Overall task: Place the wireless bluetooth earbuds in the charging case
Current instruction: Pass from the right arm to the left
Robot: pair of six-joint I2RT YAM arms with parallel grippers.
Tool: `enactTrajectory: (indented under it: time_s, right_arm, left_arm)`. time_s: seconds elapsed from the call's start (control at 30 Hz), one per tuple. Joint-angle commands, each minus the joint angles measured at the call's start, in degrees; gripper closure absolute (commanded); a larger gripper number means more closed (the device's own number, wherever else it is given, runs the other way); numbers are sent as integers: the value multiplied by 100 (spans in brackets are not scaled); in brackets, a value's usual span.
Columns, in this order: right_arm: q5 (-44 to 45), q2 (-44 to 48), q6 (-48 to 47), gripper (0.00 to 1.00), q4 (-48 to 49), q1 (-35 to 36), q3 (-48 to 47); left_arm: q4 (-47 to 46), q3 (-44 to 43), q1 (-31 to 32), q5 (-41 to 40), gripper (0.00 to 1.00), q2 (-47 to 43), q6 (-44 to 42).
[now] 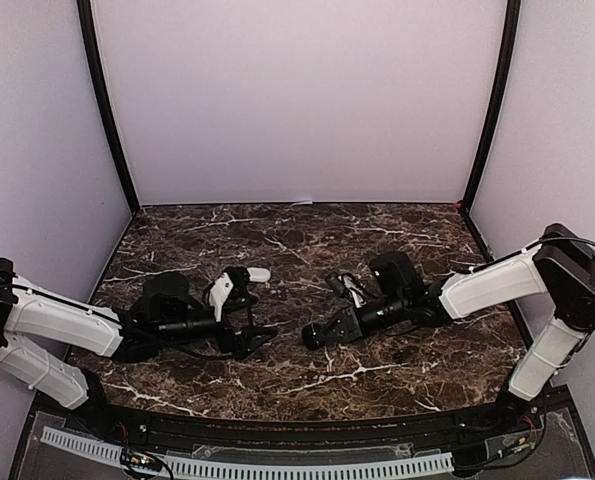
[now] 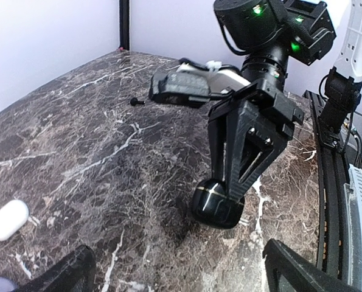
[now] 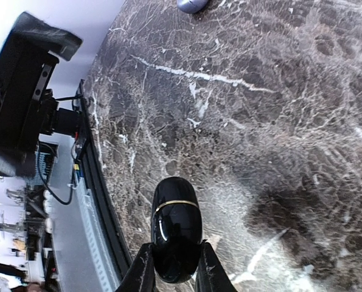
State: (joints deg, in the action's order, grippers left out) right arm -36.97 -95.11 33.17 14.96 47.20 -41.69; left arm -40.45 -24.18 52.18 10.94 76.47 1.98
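A glossy black charging case (image 3: 176, 228) with a thin gold band, its lid closed, sits clamped between the fingers of my right gripper (image 3: 175, 274), low over the marble table. The left wrist view shows the same black case (image 2: 217, 204) under the right gripper's dark fingers (image 2: 247, 152). My left gripper (image 2: 177, 280) stands wide open just short of it, with nothing between its fingertips (image 2: 65, 274). From above, the left gripper (image 1: 257, 340) and right gripper (image 1: 312, 337) face each other at mid-table. A tiny dark earbud (image 2: 134, 101) lies farther back on the marble.
A white pebble-shaped case (image 1: 259, 274) lies closed on the table behind the left gripper, also the white case (image 2: 8, 219) at far left. A pale rounded object (image 3: 191, 5) shows at the top edge. The table's near edge and cable rail (image 3: 101, 201) run close by.
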Motion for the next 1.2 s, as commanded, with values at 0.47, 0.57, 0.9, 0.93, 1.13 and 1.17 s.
enactTrajectory:
  time_s: [0.47, 0.57, 0.9, 0.93, 1.13, 1.17]
  right_arm:
    - [976, 650, -2562, 87, -1289, 922, -807]
    - [978, 582, -2832, 87, -1449, 1093, -1029]
    - [1087, 200, -3052, 87, -1719, 1290, -1447]
    - [1089, 207, -3061, 87, -1723, 1296, -1447]
    - [1254, 303, -3162, 87, -1749, 1300, -1402]
    - [1293, 305, -3169, 87, -1735, 1300, -1382]
  left_arm:
    - [-484, -216, -1098, 4427, 11, 1144, 549]
    - [-365, -325, -947, 4394, 15, 1295, 398]
    - [-1540, 195, -584, 3970, 22, 1266, 168]
    - [-1742, 296, -584, 3937, 21, 1225, 157]
    - [-2595, 809, -587, 3449, 4, 895, 128]
    - [-2550, 829, -593, 3171, 1, 817, 159]
